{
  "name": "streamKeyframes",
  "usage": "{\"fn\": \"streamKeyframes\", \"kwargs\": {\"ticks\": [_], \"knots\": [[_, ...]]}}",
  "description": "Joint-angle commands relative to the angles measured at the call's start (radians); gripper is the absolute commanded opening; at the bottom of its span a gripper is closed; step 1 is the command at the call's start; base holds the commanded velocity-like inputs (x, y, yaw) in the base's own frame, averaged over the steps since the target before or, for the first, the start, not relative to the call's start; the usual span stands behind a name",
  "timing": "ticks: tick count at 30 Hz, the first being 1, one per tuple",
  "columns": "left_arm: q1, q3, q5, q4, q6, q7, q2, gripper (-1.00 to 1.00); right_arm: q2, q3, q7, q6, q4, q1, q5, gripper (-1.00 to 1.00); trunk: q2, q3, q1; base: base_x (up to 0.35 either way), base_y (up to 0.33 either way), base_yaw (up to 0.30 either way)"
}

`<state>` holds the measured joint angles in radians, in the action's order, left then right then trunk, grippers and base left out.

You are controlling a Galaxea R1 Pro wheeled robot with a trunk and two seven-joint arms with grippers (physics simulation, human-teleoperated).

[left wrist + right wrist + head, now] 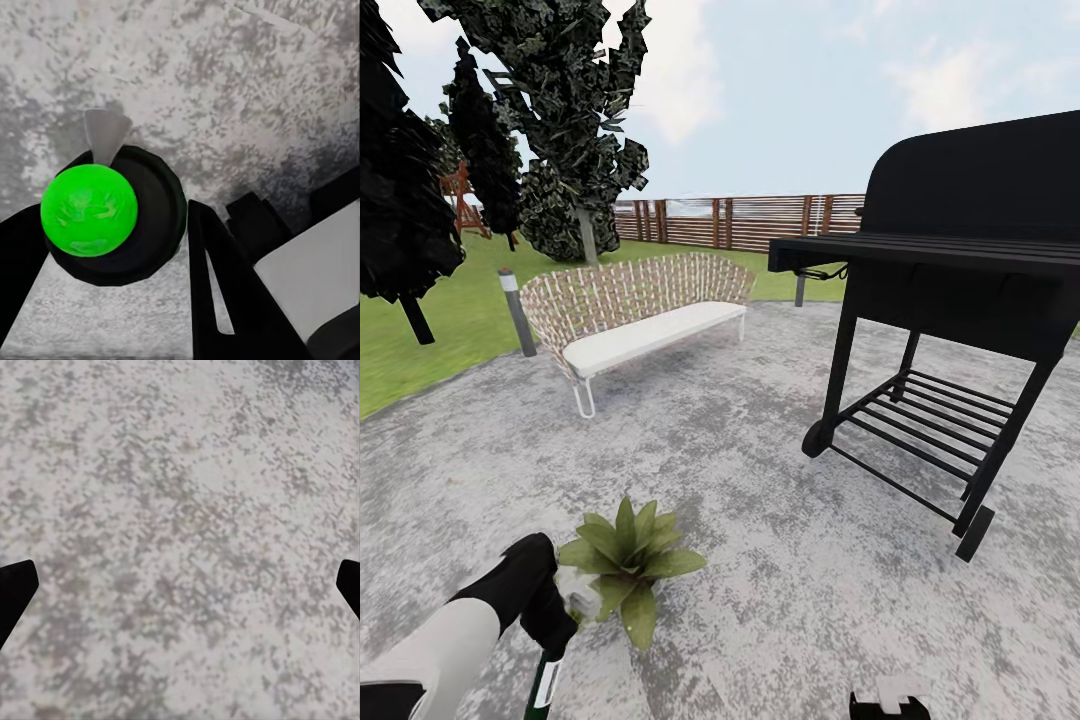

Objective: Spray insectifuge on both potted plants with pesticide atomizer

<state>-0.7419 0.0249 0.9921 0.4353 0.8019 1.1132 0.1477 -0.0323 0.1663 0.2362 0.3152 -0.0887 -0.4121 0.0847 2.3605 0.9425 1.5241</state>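
The pesticide atomizer (112,217), a dark rounded bottle with a bright green spot and a grey nozzle, sits between the black fingers of my left gripper (112,251), which is shut on it. In the head view my left arm reaches in from the lower left, and the left gripper (560,605) hangs right beside a potted plant (628,560), a low rosette of pointed green leaves on the paving. Its pot is hidden under the leaves. My right gripper (180,592) is open over bare speckled paving, and its tip (890,700) shows at the head view's lower edge.
A black barbecue grill (950,300) on wheels stands at the right. A wicker bench (635,310) with a white cushion stands at the middle left, with a short bollard lamp (517,312) beside it. Lawn, dark trees (560,120) and a wooden fence (740,220) lie beyond.
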Motion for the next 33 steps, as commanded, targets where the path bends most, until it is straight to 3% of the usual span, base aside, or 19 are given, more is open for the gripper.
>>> {"fn": "streamKeyframes", "kwargs": {"ticks": [1, 8, 9, 10, 12, 15, 16, 18, 19, 30, 33], "knots": [[0.016, 0.000, 0.000, 0.002, 0.007, -0.006, 0.001, -1.00, -0.001, 0.009, 0.002, 0.004, 0.001, -0.001, 0.008, 1.00, 0.000, 0.001, 0.000, 0.000, 0.000, 0.000], [0.035, -0.009, -0.014, 0.008, 0.010, -0.022, -0.010, -1.00, -0.002, 0.009, 0.001, 0.004, 0.006, -0.001, 0.005, 1.00, 0.000, 0.001, 0.000, 0.000, 0.000, 0.000], [0.035, -0.010, -0.023, 0.011, 0.010, -0.022, -0.012, -1.00, -0.002, 0.010, 0.000, 0.004, 0.006, -0.001, 0.005, 1.00, 0.000, 0.001, 0.000, 0.000, 0.000, 0.000], [0.034, -0.024, -0.057, 0.013, 0.011, -0.022, -0.015, -1.00, -0.002, 0.010, 0.000, 0.004, 0.006, -0.001, 0.005, 1.00, 0.000, 0.001, 0.000, 0.000, 0.000, 0.000], [0.035, -0.030, -0.070, 0.014, 0.011, -0.022, -0.015, -1.00, 0.000, 0.009, 0.001, 0.003, 0.004, -0.001, 0.008, 1.00, 0.000, 0.001, 0.000, 0.000, 0.000, 0.000], [0.035, -0.034, -0.074, 0.014, 0.011, -0.022, -0.004, -1.00, 0.000, 0.009, 0.002, 0.004, 0.003, -0.001, 0.010, 1.00, 0.000, 0.001, 0.000, 0.000, 0.000, 0.000], [0.035, -0.035, -0.075, 0.012, 0.009, -0.022, 0.031, -1.00, 0.000, 0.009, 0.002, 0.004, 0.002, -0.001, 0.010, 1.00, 0.000, 0.001, 0.000, 0.000, 0.000, 0.000], [0.035, -0.035, -0.076, 0.012, 0.008, -0.022, 0.053, -1.00, 0.000, 0.009, 0.003, 0.003, 0.002, -0.001, 0.010, 1.00, 0.000, 0.001, 0.000, 0.000, 0.000, 0.000], [0.036, -0.034, -0.076, 0.010, 0.007, -0.023, 0.082, -1.00, 0.001, 0.007, 0.004, 0.003, 0.001, -0.001, 0.011, 1.00, 0.000, 0.001, 0.000, 0.000, 0.000, 0.000], [0.036, -0.037, -0.076, 0.014, 0.008, -0.026, 0.072, -1.00, 0.002, 0.007, 0.005, 0.003, 0.001, -0.001, 0.012, 1.00, 0.000, 0.001, 0.000, 0.051, -0.144, 0.185], [0.036, -0.039, -0.077, 0.014, 0.008, -0.094, 0.072, -1.00, 0.002, 0.007, 0.003, 0.003, 0.001, -0.001, 0.012, 1.00, 0.000, 0.001, 0.000, 0.188, -0.142, 0.013]]}}
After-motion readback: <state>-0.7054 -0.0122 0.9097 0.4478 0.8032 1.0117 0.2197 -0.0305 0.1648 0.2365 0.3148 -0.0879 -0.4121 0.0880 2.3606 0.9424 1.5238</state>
